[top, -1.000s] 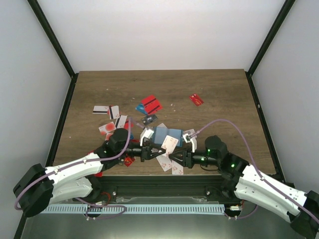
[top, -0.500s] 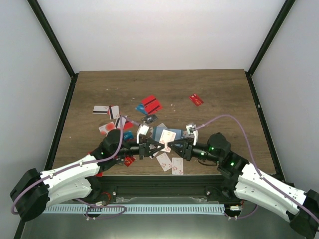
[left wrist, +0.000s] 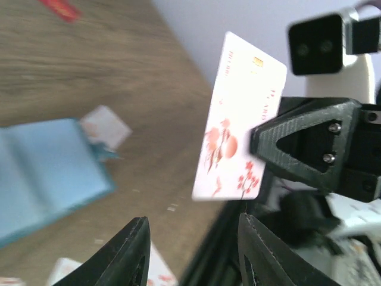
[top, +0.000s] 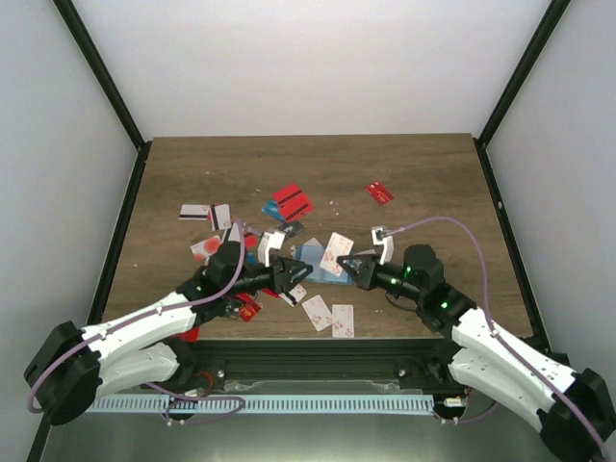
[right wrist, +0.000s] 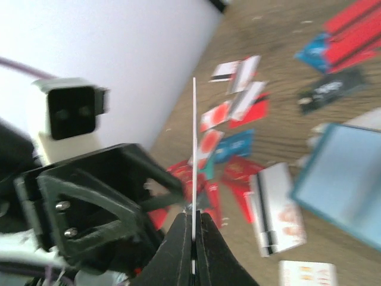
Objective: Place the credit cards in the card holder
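My right gripper [top: 357,268] [right wrist: 194,215] is shut on the right edge of a white credit card with red blossom marks [top: 337,251] [left wrist: 241,119] and holds it upright above the table; in the right wrist view the card [right wrist: 194,143] shows edge-on. My left gripper [top: 295,273] [left wrist: 191,220] stands open just left of that card, with nothing between its fingers. The card holder [top: 316,263] [left wrist: 41,173] [right wrist: 348,185], a teal-blue wallet, lies open with its light blue inside up, on the table under and between the two grippers. More credit cards [top: 292,202] lie scattered around it.
Red and black-striped cards [top: 202,213] lie to the left. A lone red card [top: 379,192] is at the back right. Two white cards [top: 330,317] rest near the front edge. Red and blue cards [right wrist: 238,149] crowd the table left of the holder.
The white card has passed from my left gripper to my right. The left jaws opened and drew back left. The right jaws closed on the card and lifted it away from the front edge.
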Controlling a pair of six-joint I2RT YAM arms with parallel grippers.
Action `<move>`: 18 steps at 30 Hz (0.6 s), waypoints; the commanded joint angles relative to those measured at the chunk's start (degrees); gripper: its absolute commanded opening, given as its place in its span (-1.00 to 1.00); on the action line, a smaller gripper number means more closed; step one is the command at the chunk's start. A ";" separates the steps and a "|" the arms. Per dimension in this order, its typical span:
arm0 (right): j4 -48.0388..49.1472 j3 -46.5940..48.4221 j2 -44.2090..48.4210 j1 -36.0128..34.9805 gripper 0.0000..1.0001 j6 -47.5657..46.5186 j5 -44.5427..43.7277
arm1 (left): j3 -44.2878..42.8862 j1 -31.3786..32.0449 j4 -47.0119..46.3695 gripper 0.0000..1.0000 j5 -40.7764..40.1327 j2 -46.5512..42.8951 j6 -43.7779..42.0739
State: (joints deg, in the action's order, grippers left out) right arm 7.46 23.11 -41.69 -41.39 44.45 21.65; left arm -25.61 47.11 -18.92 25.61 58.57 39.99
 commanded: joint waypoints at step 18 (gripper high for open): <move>7.80 7.37 -39.27 18.79 -0.99 0.41 18.14 | -18.42 -9.65 18.63 -0.39 -14.97 31.72 -11.33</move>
State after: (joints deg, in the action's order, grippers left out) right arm 10.04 27.64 -77.28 -23.22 45.08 36.51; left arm -41.39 37.98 -1.56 11.31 87.18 30.85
